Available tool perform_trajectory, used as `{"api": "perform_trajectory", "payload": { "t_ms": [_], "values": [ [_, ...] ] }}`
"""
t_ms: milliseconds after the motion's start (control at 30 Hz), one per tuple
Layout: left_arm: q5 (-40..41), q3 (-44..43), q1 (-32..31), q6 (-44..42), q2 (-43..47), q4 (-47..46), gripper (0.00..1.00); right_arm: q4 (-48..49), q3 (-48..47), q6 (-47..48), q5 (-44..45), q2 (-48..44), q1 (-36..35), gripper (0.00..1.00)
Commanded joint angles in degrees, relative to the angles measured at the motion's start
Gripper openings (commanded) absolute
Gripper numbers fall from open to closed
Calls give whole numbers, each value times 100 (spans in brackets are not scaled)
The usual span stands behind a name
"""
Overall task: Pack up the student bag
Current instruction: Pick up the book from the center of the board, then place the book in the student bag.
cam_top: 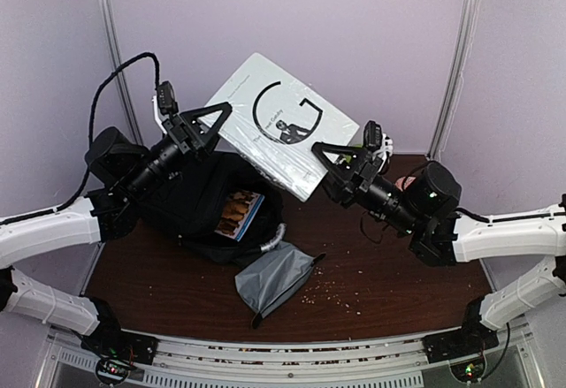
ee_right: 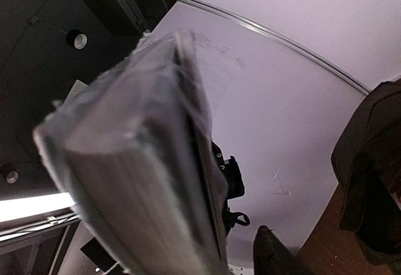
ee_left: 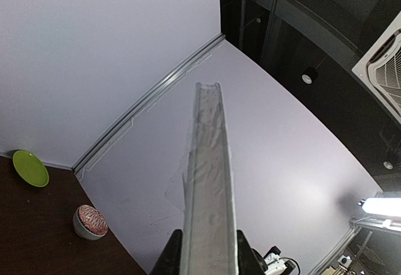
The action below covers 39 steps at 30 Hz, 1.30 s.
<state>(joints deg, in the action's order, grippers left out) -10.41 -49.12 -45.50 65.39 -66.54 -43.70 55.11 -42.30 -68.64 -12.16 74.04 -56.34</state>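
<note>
While the white book (cam_top: 279,114) hangs in the air between the two arms, the top view gives us the whole play. The left gripper (cam_top: 217,125) has the book's left edge and the right gripper (cam_top: 325,167) sits at its lower right edge. The student bag (cam_top: 190,207) lies open on the table (cam_top: 398,273) below, mouth up, with a colourful packet (cam_top: 239,214) showing inside. A grey pouch (cam_top: 274,277) lies just in front of the bag, not packed.

Over to the left wrist: the book's film-wrapped edge runs straight up the frame, pinched between the two fingers (ee_left: 170,259). That's a firm clench on the book, no gap on either side. A green plate (ee_left: 30,167) and a patterned bowl (ee_left: 91,220) sit off on the table, well apart from the action.

Now the right wrist: the book looms close and blurred, and one finger (ee_right: 272,253) shows beside it. Whether these jaws are biting or loose, I cannot tell. Dark bag fabric shows at the right edge.

My read: this is the book-into-bag step, with insertion not yet done. The next move calls for tipping the book's leading corner down into the opening, clear of the packet and the floppy rim, with both arms lowering together.
</note>
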Motion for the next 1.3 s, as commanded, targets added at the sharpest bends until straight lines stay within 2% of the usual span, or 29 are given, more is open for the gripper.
{"api": "perform_trajectory", "payload": {
  "t_ms": [0,133,167,233,367,400,500,633,700,767,867,933,1167,1267],
  "values": [
    [295,-72,-34,186,156,-1180,0,510,-247,-152,-249,5,21,40],
    [329,-71,-31,64,197,-956,2,411,-244,-42,-288,-100,16,20],
    [339,-79,-34,12,207,-845,11,341,-247,8,-291,-141,24,14],
    [362,-88,-23,-107,273,-537,38,125,-255,138,-281,-256,19,1],
    [461,-76,-21,-574,612,588,93,-476,-310,512,-229,-570,50,0],
    [540,-109,-21,-848,832,1108,97,-705,-324,662,-207,-690,72,0],
    [1170,-481,-21,-1815,1355,3365,98,-1777,-369,1252,-7,-1195,196,0],
    [2386,-1359,-43,-3320,1400,6617,98,-4324,-672,2439,1153,-1993,246,0],
    [2846,-1707,-106,-3741,1134,7709,98,-5161,-668,2746,1629,-2246,279,0],
    [3549,-2037,-380,-3981,700,8580,98,-5572,-487,2822,1875,-2481,347,0],
    [4466,-2537,-1018,-4294,-86,9408,98,-5756,-72,2630,1958,-2783,513,0],
    [4731,-2704,-1234,-4489,-656,9585,98,-5675,303,2373,1921,-2906,576,0],
    [5067,-3270,-1304,-4762,-1914,9898,98,-5293,900,1856,1707,-2843,632,0],
    [5489,-3531,-1304,-4807,-2529,10115,98,-5168,922,1800,1663,-2725,628,0]
  ]
}}
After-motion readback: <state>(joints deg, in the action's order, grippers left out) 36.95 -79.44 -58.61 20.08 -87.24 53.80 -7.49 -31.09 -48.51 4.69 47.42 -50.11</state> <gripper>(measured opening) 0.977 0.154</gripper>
